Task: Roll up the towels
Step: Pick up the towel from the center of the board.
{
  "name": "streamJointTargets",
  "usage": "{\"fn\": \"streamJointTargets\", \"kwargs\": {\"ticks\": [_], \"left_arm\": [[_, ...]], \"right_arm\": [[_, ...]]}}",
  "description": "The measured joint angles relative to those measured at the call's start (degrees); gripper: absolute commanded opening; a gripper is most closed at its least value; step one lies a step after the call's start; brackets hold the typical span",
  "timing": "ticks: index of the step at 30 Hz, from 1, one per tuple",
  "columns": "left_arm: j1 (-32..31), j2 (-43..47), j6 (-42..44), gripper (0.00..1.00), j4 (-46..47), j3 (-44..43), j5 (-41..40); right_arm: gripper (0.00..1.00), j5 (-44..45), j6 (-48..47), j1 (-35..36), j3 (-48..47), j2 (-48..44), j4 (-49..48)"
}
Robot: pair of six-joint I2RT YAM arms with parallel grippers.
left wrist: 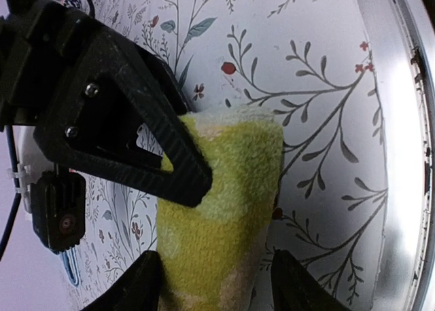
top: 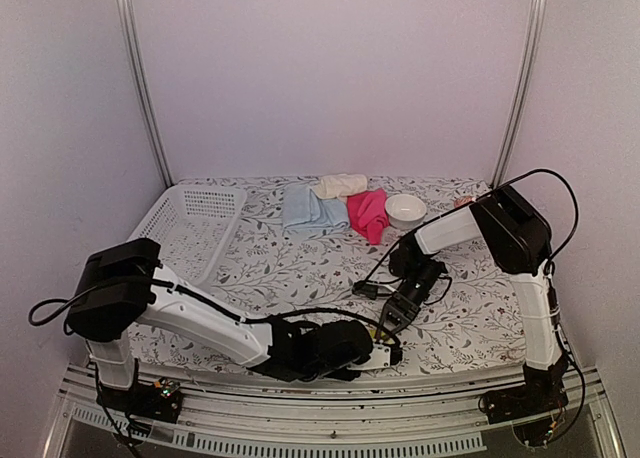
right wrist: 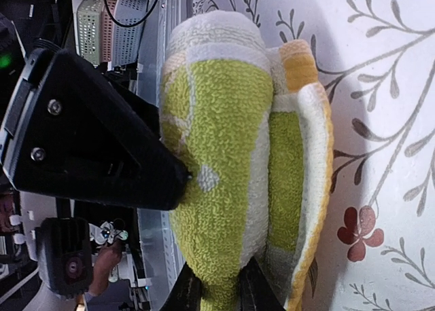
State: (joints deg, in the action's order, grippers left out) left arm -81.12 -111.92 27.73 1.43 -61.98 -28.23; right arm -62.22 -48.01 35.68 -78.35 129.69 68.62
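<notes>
The yellow-green towel [left wrist: 224,189] is found in a rolled shape on the floral table covering [top: 300,268], close to the near edge of the table and a little to the right of its middle. It is gripped by the right arm only. The left gripper [left wrist: 217,287] is still closing around it: in the left wrist view the roll is seen between the two fingers. The right gripper [right wrist: 221,294] is clenched on it: in the right wrist view the narrow lower end of the roll is pinched between the two fingers. In each wrist view one black finger [left wrist: 136,134] of the opposite gripper is seen touching the side of the roll. White bands and an orange edge are shown on the outer layer of the cloth, and this layer stands a little apart from the roll on the right side. In the top view the towel is almost fully hidden by the two grippers. The other towels are placed at the far side of the table, well apart from the grippers: the light blue towel [top: 308,211], the cream towel [top: 341,185] just behind it, and the hot pink towel [top: 368,214] beside it. A white bowl [top: 405,222] is seen just to the right of the pink one, and a white basket [top: 170,223] stands at the far left.
</notes>
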Motion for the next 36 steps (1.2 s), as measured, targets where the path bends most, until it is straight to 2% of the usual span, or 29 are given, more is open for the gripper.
{"fn": "streamJointTargets", "kwargs": {"ticks": [9,13,15,20,23,27,32,36], "left_arm": [[-0.74,-4.02,3.13,0.55,3.19,-1.55,-4.5],[-0.87,-6.32,4.13,0.5,4.68,-3.37,-6.47],[-1.01,-6.99,4.48,0.44,5.01,-3.89,-7.28],[-1.01,-8.04,5.33,0.28,5.38,-4.33,-8.07],[-0.81,-8.04,5.25,0.22,5.27,-4.31,-7.65],[-0.2,-8.0,5.05,0.2,5.57,-4.26,-6.97],[1.33,-6.05,3.61,0.18,5.68,-2.8,-4.55],[3.67,-2.99,1.42,0.16,4.13,-2.19,-1.7]], "right_arm": [[0.1,-4.68,-3.93,-1.03,-2.78,4.68,7.15],[0.12,-5.09,-5.07,-1.16,-3.37,5.01,8.17],[0.17,-5.2,-5.27,-1.2,-3.45,5.05,8.41],[0.4,-4.98,-5.77,-1.62,-3.65,5.01,8.85],[0.45,-4.15,-5.55,-2.1,-3.61,4.11,8.68],[0.6,-1.6,-4.24,-3.58,-3.34,-0.15,7.96],[0.59,1.01,-3.39,-10.67,-3.32,-8.46,7.48],[0.58,4.46,-0.24,-16.74,0.33,-17.73,0.46]]}}
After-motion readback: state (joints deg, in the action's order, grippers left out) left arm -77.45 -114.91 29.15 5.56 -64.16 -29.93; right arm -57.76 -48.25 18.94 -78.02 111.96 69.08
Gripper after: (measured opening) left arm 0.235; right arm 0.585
